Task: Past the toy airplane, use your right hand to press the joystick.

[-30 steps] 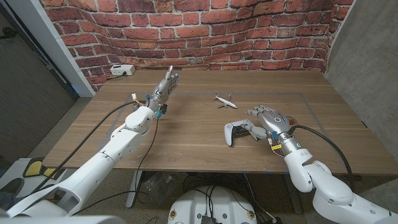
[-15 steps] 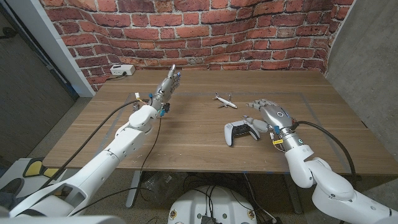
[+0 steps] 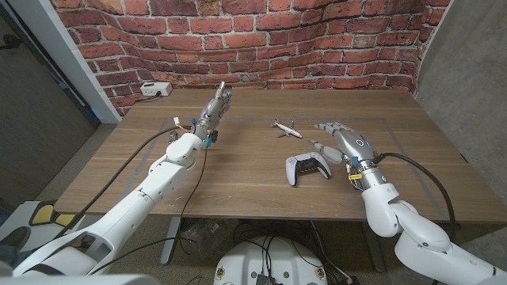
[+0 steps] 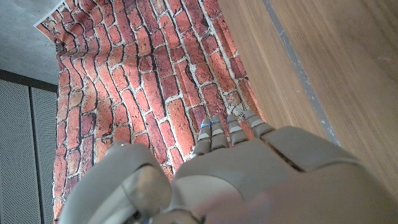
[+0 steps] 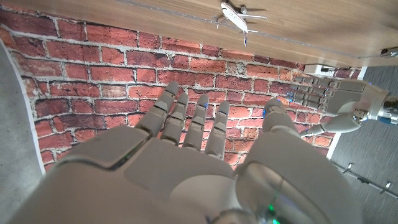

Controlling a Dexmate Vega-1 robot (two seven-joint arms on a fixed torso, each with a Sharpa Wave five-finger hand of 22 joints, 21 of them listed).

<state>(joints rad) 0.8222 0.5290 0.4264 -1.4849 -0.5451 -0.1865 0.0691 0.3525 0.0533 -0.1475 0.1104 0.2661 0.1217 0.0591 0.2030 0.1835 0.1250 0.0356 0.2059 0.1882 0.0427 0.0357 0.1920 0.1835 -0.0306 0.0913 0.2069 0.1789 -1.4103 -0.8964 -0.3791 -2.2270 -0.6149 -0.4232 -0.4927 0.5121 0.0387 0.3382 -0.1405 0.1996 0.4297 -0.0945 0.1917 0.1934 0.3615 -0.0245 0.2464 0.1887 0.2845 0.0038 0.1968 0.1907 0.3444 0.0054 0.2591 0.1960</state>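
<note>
Lifting off the white controller (image 3: 307,167), our right hand (image 3: 342,141) is hovering beside it, fingers spread, holding nothing. We're seeing a wooden table (image 3: 238,170), brick wall (image 3: 261,39) behind, toy airplane (image 3: 285,127) just beyond. Our left hand (image 3: 214,107) is raised, fingers straight, empty.

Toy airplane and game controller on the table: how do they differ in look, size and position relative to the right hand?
The toy airplane is slim, white with dark markings; the game controller is bulkier, white with black. The airplane lies farther from the robot; the controller lies nearer. The open right hand hovers beside the controller, apart from the airplane. Both rest on the wooden table, unheld.
</note>
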